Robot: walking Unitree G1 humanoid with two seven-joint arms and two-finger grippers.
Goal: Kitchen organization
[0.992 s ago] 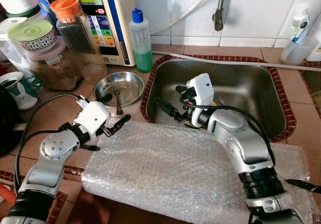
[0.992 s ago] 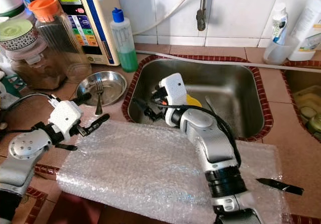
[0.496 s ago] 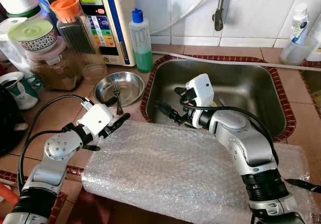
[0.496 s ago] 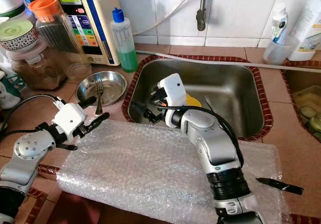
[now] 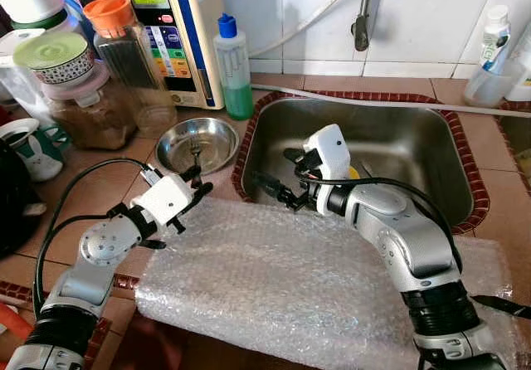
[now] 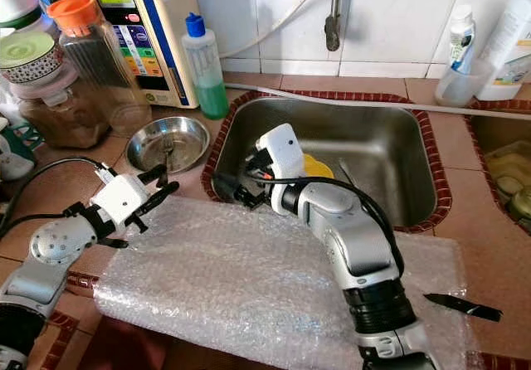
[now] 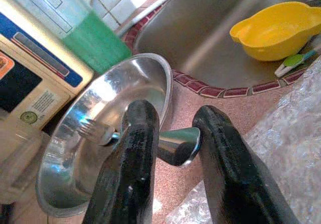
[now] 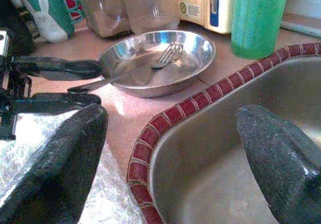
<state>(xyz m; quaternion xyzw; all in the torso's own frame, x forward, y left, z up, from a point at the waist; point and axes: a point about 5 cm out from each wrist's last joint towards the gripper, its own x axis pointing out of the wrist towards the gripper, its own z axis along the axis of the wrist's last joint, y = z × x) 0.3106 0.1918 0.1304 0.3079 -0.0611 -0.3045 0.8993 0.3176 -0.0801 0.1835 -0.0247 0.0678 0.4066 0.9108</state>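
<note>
The round stainless-steel dish [image 5: 197, 143] is sitting on the reddish tiled counter [image 5: 91, 189], just beside the left rim of the rectangular stainless-steel sink [image 5: 390, 146]. The metal fork [image 8: 150, 66] is lying with its tines inside the dish and its handle projecting over the dish rim onto the counter side.

The left gripper [image 5: 194, 186] is positioned at the near edge of the dish. Its two black fingers [image 7: 131, 158] are standing partly apart on either side of the fork handle end; in the left wrist view the handle is filling the space between the fingers, and the gripper is closing on the fork.

The right gripper [image 6: 234, 189] is hanging over the left near corner of the sink, with its fingers spread wide and holding nothing. The sink's red-tiled border is passing between its fingers in the right wrist view.

A sheet of clear bubble wrap [image 5: 290, 279] is covering the counter in front of the sink, next to both grippers. A yellow plastic bowl [image 7: 273, 30] is lying inside the sink, partly behind the right arm in the head views.

Behind the dish, a clear bottle of green liquid with a blue cap [image 5: 232, 70] is standing at the sink's far left corner, beside a white appliance with a blue-edged panel [image 5: 170, 30]. A green mug with a white rabbit figure [image 8: 50, 18] is standing well to the left of the dish.
</note>
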